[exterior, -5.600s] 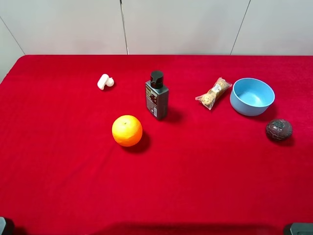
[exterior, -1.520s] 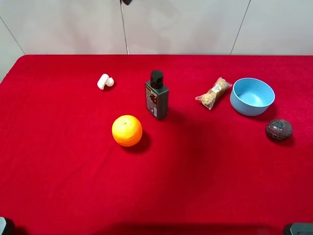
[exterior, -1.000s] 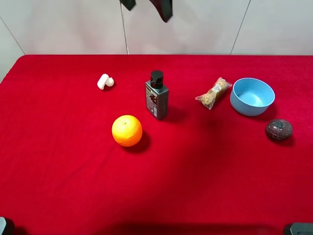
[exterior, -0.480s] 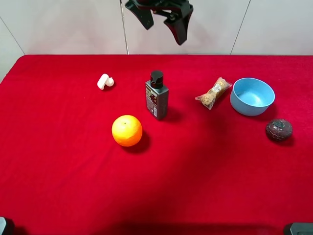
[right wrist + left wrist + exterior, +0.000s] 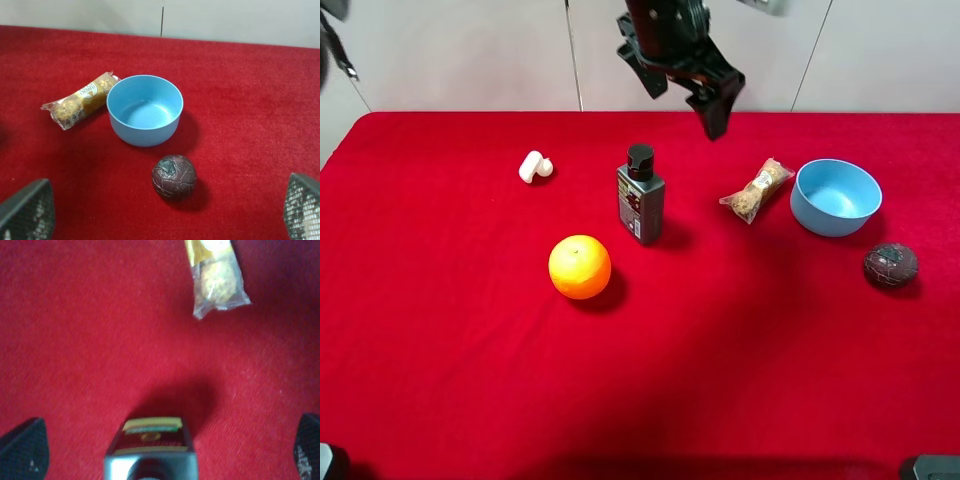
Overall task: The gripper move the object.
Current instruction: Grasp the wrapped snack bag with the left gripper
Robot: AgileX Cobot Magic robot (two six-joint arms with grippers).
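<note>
A dark bottle with a black cap [image 5: 641,195] stands upright in the middle of the red table [image 5: 470,350]. My left gripper [image 5: 685,105] is open and empty, hanging in the air above the table's far edge, just behind and to the right of the bottle. In the left wrist view the bottle top [image 5: 150,450] lies between the spread fingertips [image 5: 25,450], well below them, blurred. My right gripper [image 5: 165,207] is open and empty; it looks down on the blue bowl [image 5: 145,109] and is out of the exterior view.
An orange [image 5: 580,267] lies in front-left of the bottle. A small white object [image 5: 534,166] lies at the far left. A wrapped snack pack [image 5: 756,190], the blue bowl [image 5: 835,197] and a dark round ball [image 5: 890,265] are on the right.
My left gripper has come into view from the top and moved down and to the right, toward the space behind the bottle. The objects on the table have not moved.
</note>
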